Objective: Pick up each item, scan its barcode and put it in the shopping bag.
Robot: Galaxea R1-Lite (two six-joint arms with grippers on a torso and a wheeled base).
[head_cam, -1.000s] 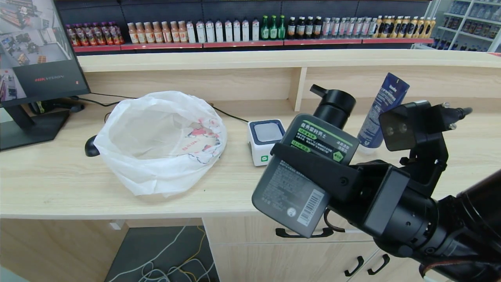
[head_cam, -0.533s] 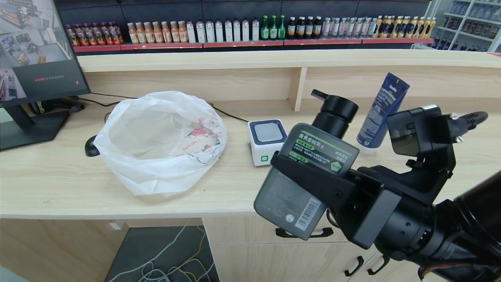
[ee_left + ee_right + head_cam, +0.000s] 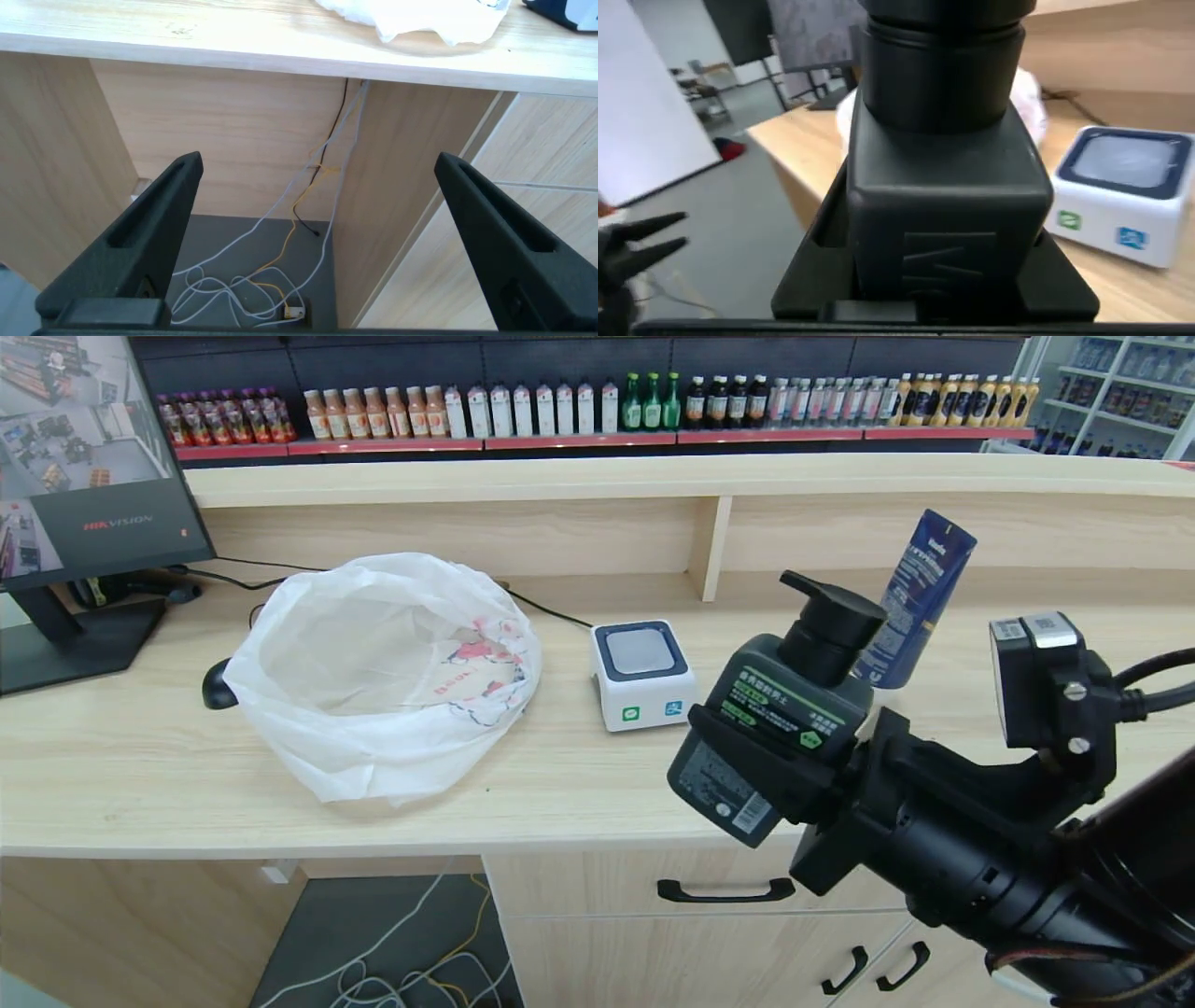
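My right gripper [image 3: 761,747] is shut on a dark grey pump bottle [image 3: 770,733] with a green label, held tilted above the counter's front edge, to the right of the white barcode scanner [image 3: 642,674]. In the right wrist view the pump bottle [image 3: 943,196] is clamped between the fingers, with the barcode scanner [image 3: 1120,191] beyond it. A white plastic shopping bag [image 3: 387,672] stands open on the counter to the scanner's left. A blue tube [image 3: 915,593] stands behind the bottle. My left gripper [image 3: 318,233] is open, low in front of the counter's underside.
A monitor [image 3: 84,485] on a stand sits at the counter's far left, with a black mouse [image 3: 217,687] beside the bag. A raised wooden ledge [image 3: 597,481] runs behind the counter. Drawers with black handles [image 3: 724,894] lie below. Cables [image 3: 280,271] trail on the floor.
My right gripper has swung the pump bottle to the right and turned it more upright, away from the scanner. The barcode face has turned more edge-on to the head view.
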